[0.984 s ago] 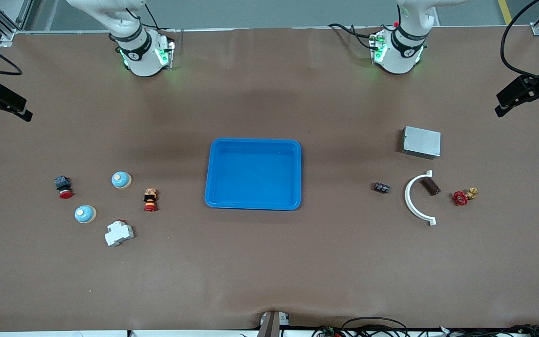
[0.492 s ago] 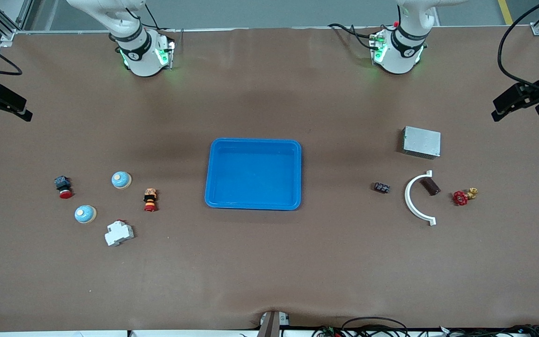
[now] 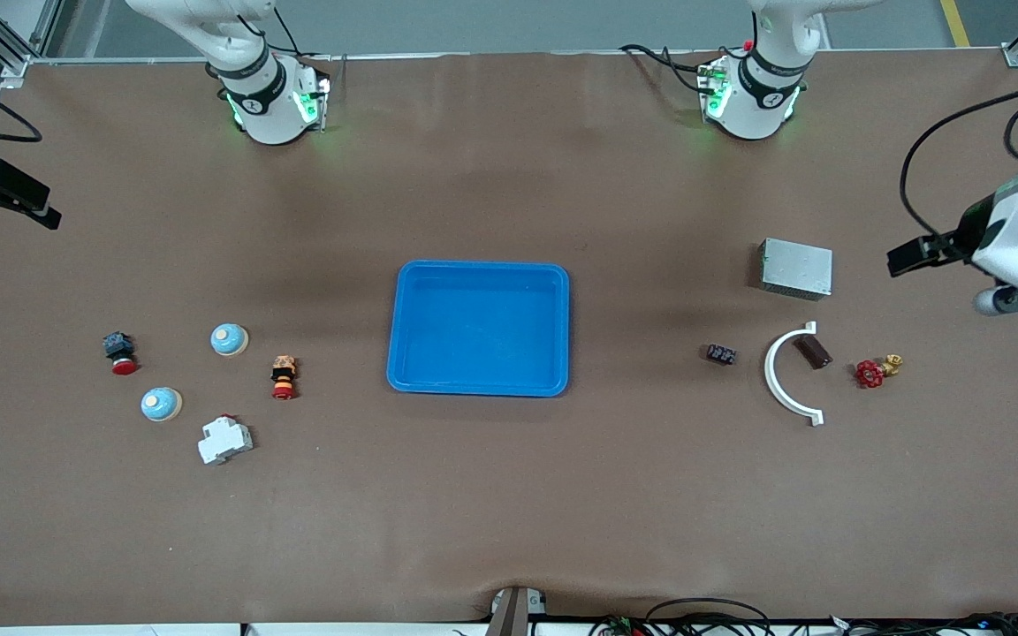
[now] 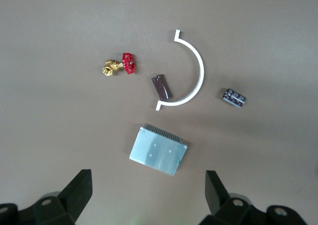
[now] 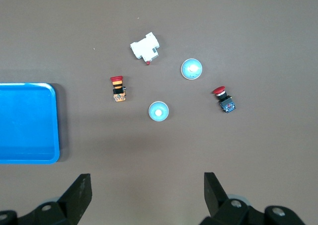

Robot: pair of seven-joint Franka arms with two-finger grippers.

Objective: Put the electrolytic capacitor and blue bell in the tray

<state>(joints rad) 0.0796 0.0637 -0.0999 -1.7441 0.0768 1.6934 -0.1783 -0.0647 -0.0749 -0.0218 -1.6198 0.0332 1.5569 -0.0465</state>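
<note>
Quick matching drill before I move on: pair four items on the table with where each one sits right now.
Things:
1. tray
2. grey metal box
3. red-handled valve
4. white circuit breaker

Places:
A. nearest the front camera in the right arm's group
B. middle of the table, nothing in it
C. beside the white curved bracket, toward the left arm's end
D. farthest from the front camera in the left arm's group

Pairs: 1-B, 2-D, 3-C, 4-A
</note>
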